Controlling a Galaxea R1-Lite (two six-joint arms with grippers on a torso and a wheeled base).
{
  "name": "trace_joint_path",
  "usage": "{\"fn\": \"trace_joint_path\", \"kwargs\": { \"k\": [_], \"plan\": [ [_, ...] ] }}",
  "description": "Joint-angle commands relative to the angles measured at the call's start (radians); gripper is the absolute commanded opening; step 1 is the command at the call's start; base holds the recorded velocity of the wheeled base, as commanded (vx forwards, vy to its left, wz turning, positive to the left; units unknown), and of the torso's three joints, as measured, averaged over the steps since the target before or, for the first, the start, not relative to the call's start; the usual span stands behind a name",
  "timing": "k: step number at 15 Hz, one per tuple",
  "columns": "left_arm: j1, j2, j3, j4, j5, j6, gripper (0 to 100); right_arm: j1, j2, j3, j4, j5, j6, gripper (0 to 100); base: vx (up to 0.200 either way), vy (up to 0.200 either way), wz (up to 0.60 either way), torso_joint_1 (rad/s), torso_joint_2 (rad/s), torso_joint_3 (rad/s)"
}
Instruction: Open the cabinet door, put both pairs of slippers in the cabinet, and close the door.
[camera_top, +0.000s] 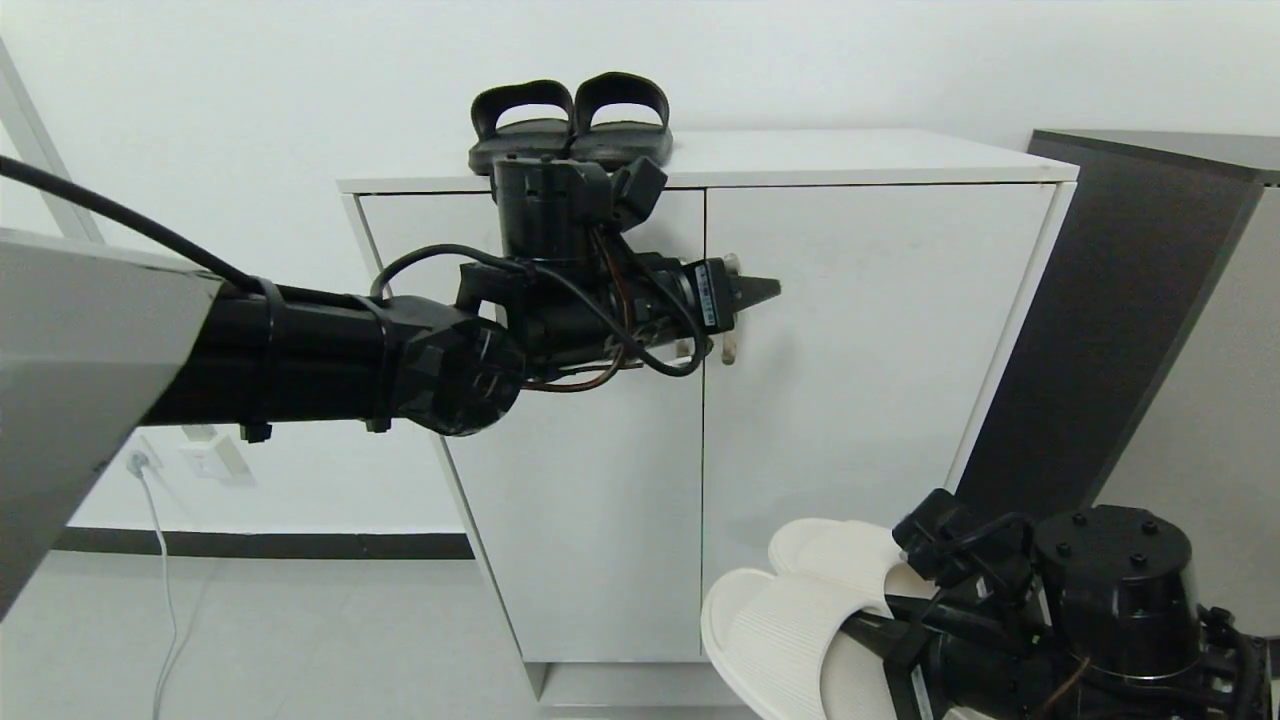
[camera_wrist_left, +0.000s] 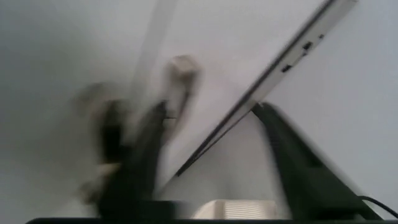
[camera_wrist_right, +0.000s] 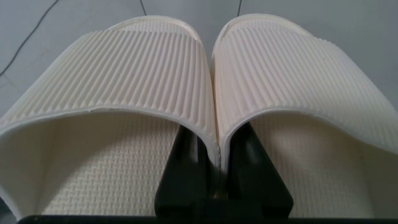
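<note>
Right gripper pinches the white slippers by their inner straps, low in front of the cabinet. Left gripper is spread beside the door handle, not gripping. Doors look shut. Black slippers sit on top. Nothing stowed yet; opening, loading and closing all remain.

Bright, soft, even light in the head view, falling from above. There's no glare on the white cabinet, just a thin shadow under its top lip and beneath the black slippers. Straight lines splay toward the edges, and the cabinet's sides lean outward. The left wrist view is badly smeared, the left tool only a dark streak. The right wrist view is crisp and evenly lit: ribbing on the white slippers reads clearly, with the right tool in shade between them.
</note>
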Motion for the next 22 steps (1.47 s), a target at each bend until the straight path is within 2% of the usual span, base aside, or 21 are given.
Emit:
{"fn": "trace_joint_path", "kwargs": {
  "k": [1,6,15,18,22],
  "plan": [
    [-0.002,-0.005,0.012,-0.004,-0.007,-0.002,0,0.003,-0.003,0.007,0.0,0.0,0.0,0,0.0,0.0,0.0,0.0,0.0,0.0],
    [-0.004,-0.062,0.116,-0.021,-0.012,0.0,0,0.017,-0.041,0.038,-0.003,0.054,-0.007,0,0.0,0.0,0.0,0.0,0.0,0.0],
    [-0.007,-0.223,0.342,-0.108,-0.012,0.0,0,0.017,-0.042,0.043,-0.003,0.054,-0.016,0,0.0,0.0,0.0,0.0,0.0,0.0],
    [0.014,-0.237,0.359,-0.11,-0.009,-0.003,0,0.02,-0.044,0.049,-0.003,0.054,-0.039,0,0.0,0.0,0.0,0.0,0.0,0.0],
    [0.037,-0.22,0.328,-0.11,-0.013,-0.006,0,0.023,-0.044,0.052,-0.005,0.054,-0.042,0,0.0,0.0,0.0,0.0,0.0,0.0]
  ]
}}
